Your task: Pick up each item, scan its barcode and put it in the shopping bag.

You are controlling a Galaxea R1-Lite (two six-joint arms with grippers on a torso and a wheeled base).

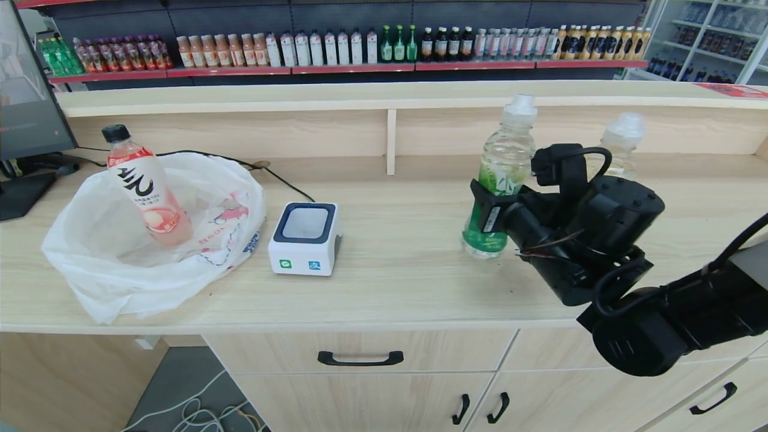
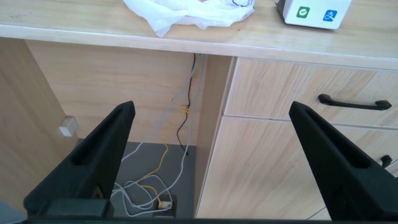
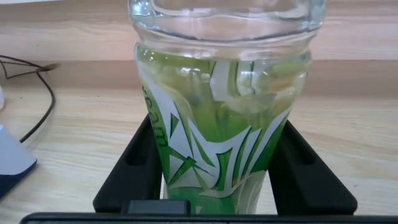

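A clear bottle with a green label and white cap (image 1: 500, 180) is held upright just above the wooden counter (image 1: 396, 258), right of centre. My right gripper (image 1: 487, 207) is shut on its labelled middle; in the right wrist view the bottle (image 3: 221, 124) sits between the two black fingers (image 3: 134, 168). A white shopping bag (image 1: 150, 240) lies at the counter's left with a pink bottle (image 1: 147, 186) leaning inside it. The white barcode scanner (image 1: 304, 238) sits between bag and green bottle. My left gripper (image 2: 211, 162) hangs open in front of the counter's front edge, facing the cabinet.
A second clear bottle (image 1: 621, 144) stands behind my right arm near the back ledge. A black monitor stand (image 1: 24, 180) and cables (image 1: 282, 180) occupy the far left. Drawers with black handles (image 1: 360, 359) are under the counter. Shelves of drinks (image 1: 360, 45) line the background.
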